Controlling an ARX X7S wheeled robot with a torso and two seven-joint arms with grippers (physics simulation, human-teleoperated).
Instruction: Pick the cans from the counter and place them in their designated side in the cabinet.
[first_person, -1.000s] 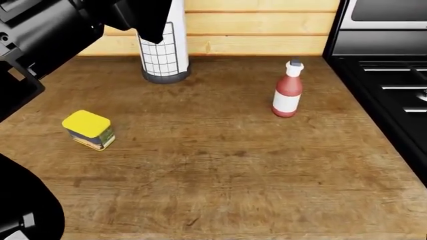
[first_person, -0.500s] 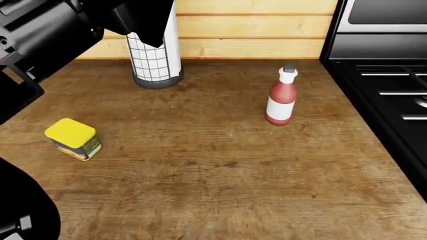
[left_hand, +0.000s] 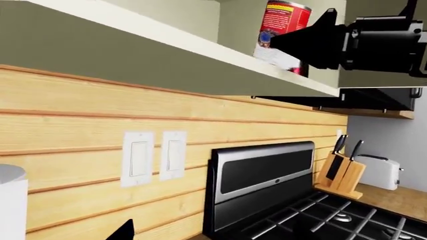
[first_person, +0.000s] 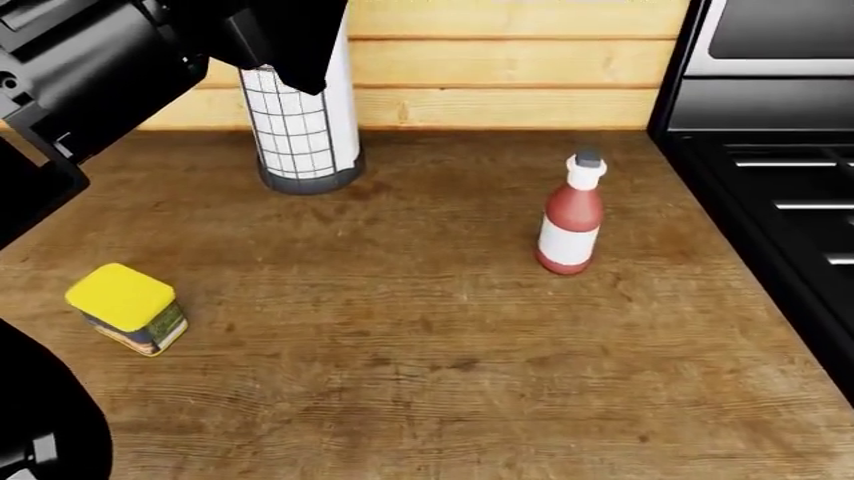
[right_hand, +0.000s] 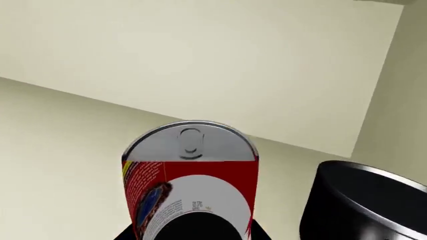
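- Brown wood-grain tabletop (first_person: 441, 370) is seen from the head view, and only one of the two cans is left on it; the task is judged about half done.
- Pale cream cabinet (left_hand: 167, 60) is mounted above the plank wall, with its shelf open to the front; seen in it are a black round container and the red-and-white cylindrical can with a silver top (left_hand: 283, 30), apparently upright on the shelf.
- Black right hand (left_hand: 313, 42) is seen beside that can at the shelf edge. Whether it is gripping or has let go cannot be told; the placing step is judged to be in hand or just ending.
- Left hand itself is seen only at the bottom edge of the left wrist view, its black fingertips spread open.
- Squat yellow-lidded tin with a dark label (first_person: 126, 308) lies near the tabletop's left side, well apart from the red sauce bottle (first_person: 571, 218) and the white cylinder in a black wire grid (first_person: 304, 130).
- Next, a clean withdrawal from the shelf is called for, then a grasp of the tin.
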